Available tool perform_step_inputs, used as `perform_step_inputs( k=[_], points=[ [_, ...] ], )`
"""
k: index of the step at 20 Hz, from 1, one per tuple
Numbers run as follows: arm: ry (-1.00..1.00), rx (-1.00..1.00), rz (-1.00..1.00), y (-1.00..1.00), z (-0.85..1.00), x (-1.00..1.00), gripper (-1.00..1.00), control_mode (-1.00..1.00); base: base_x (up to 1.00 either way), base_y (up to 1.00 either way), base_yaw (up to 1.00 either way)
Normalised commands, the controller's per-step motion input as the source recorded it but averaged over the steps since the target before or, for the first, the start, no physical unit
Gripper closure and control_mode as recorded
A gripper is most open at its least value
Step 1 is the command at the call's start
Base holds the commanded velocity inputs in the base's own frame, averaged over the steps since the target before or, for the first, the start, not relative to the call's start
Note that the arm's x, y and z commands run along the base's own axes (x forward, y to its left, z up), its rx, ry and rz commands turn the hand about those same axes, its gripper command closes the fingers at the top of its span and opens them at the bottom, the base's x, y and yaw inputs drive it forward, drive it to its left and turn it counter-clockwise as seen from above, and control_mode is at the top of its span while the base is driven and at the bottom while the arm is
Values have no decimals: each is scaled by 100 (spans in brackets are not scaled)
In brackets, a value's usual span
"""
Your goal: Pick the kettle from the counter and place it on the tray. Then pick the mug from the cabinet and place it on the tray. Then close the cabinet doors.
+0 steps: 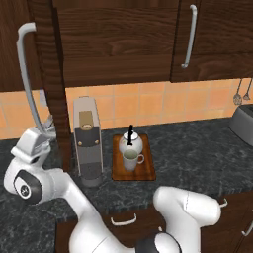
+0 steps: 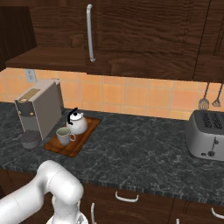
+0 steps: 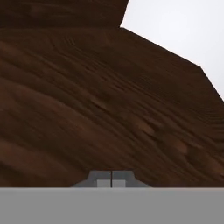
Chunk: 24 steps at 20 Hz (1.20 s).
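Observation:
The white kettle (image 1: 131,143) (image 2: 78,124) and the pale mug (image 1: 131,159) (image 2: 64,135) both stand on the reddish-brown tray (image 1: 143,173) (image 2: 73,146), the mug in front of the kettle. The tray lies on the dark counter (image 1: 197,153) (image 2: 140,148). The cabinet's left door (image 1: 55,84) swings out, seen nearly edge-on, its silver handle (image 1: 27,74) facing left. The right door (image 1: 123,39) (image 2: 140,30) is closed. My gripper (image 1: 51,129) (image 3: 111,180) is shut with nothing in it, at the open door's lower outer face; in the hand view wood grain (image 3: 100,109) is very close.
A grey coffee machine (image 1: 87,143) (image 2: 39,109) stands just left of the tray, close to the open door. A toaster (image 2: 205,133) (image 1: 243,121) sits at the counter's right, with utensils (image 2: 210,101) hanging above it. The open cabinet's floor (image 2: 43,57) shows in the right base view.

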Motion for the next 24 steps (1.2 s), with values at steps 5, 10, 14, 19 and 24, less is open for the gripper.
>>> perform_step_inputs(
  k=[5, 10, 14, 19, 24],
  points=[
    [18, 0, 0, -90, 37, 0, 100, -100, 0, 0, 0],
    [47, -9, 2, -95, 46, 16, 100, -100, 0, 0, 0],
    [64, -15, 8, -83, 61, 37, 100, -100, 0, 0, 0],
    [72, -12, 11, -73, 58, 55, 100, -100, 0, 0, 0],
    [74, 0, 17, -62, 44, 81, 100, -100, 0, 0, 0]
  ],
)
